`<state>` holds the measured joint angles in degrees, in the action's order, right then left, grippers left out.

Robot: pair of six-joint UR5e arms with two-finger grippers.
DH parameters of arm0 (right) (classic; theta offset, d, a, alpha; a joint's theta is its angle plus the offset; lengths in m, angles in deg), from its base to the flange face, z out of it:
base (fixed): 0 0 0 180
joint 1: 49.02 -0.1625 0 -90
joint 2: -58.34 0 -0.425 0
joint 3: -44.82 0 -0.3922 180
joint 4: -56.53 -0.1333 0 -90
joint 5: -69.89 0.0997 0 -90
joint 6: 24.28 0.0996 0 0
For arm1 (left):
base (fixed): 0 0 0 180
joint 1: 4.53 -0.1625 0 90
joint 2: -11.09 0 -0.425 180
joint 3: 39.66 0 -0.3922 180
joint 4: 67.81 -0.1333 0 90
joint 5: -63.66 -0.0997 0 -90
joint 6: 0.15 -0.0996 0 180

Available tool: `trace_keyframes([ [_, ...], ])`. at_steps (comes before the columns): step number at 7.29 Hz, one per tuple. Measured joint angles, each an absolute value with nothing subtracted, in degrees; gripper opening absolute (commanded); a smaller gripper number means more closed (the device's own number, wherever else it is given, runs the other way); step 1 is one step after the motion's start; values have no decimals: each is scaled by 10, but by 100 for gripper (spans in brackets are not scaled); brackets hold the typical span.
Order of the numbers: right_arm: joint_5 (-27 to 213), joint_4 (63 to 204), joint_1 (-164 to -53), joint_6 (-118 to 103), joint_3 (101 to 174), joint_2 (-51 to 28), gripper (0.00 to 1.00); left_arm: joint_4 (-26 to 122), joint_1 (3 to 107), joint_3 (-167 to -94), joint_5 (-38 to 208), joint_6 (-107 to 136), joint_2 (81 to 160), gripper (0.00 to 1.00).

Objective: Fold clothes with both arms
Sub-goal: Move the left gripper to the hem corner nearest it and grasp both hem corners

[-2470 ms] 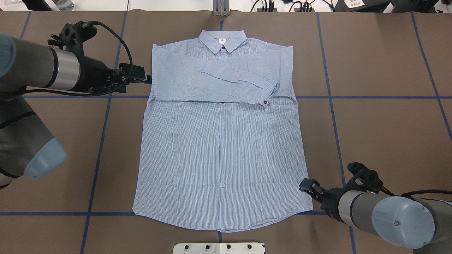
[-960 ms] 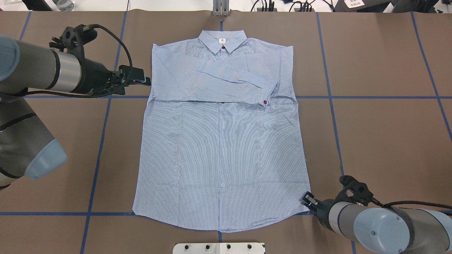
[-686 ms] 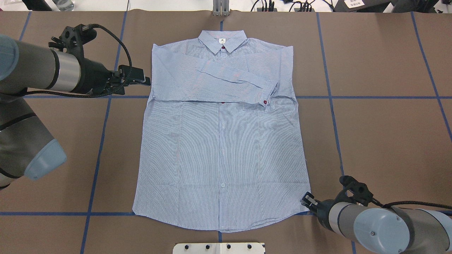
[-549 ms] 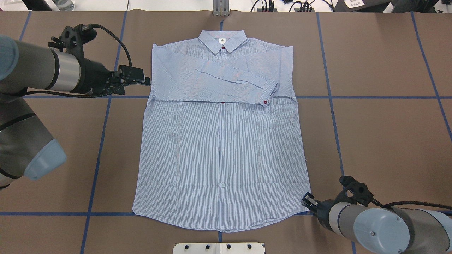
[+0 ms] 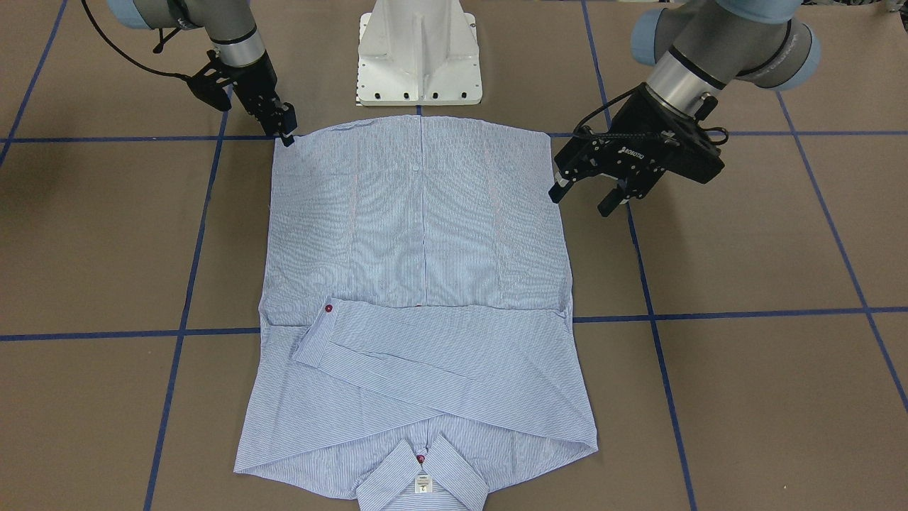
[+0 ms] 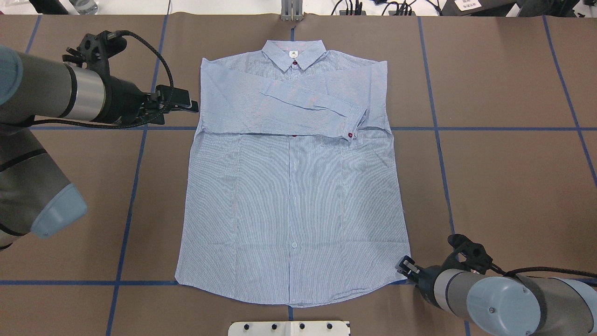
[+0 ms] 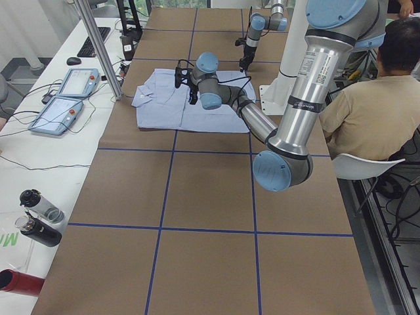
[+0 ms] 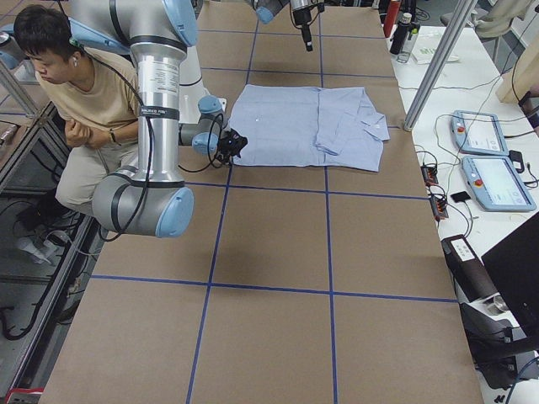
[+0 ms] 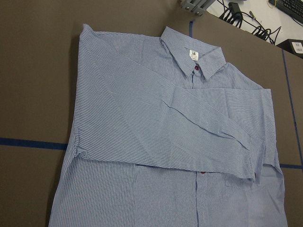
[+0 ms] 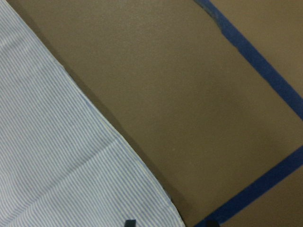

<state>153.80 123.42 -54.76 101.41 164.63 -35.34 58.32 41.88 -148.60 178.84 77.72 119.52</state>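
The light blue pinstriped shirt (image 6: 294,196) lies flat and face up, collar at the far side and both sleeves folded across the chest. It also shows in the front view (image 5: 418,234). My left gripper (image 6: 191,106) hovers open and empty just beside the shirt's left edge, near the armpit, its fingers spread in the front view (image 5: 583,200). The left wrist view shows the shirt's upper half (image 9: 165,127). My right gripper (image 6: 404,266) is low at the hem's right corner (image 5: 286,135). In the right wrist view its two dark tips (image 10: 168,222) stand apart across the hem edge (image 10: 142,175).
The white pedestal base (image 5: 418,50) stands just behind the hem. Blue tape lines (image 6: 438,128) cross the brown table cover. A metal post (image 6: 291,11) stands beyond the collar. A seated person (image 8: 76,84) is beside the robot. Pendants (image 7: 72,82) and bottles (image 7: 39,216) line the far table.
My right gripper dropped toward the near edge and in to the hem's right corner, then held still. My left gripper shifted only slightly. The shirt has not moved.
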Motion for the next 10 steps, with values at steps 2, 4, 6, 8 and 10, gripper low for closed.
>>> trace_keyframes([
  [2,1537,1234,-547,1014,1644,-353,21,583,419,-1487,1788,779,1194,99],
  [4,1537,1234,-547,1014,1643,-353,0,583,419,-1487,1788,787,1194,99],
  [6,1538,1234,-548,1014,1648,-353,0,583,418,-1488,1788,789,1193,99],
  [8,1538,1234,-549,1015,1661,-354,0,583,411,-1487,1777,819,1193,99],
  [10,1539,1234,-549,1015,1675,-354,0,583,365,-1501,1765,891,1179,99],
])
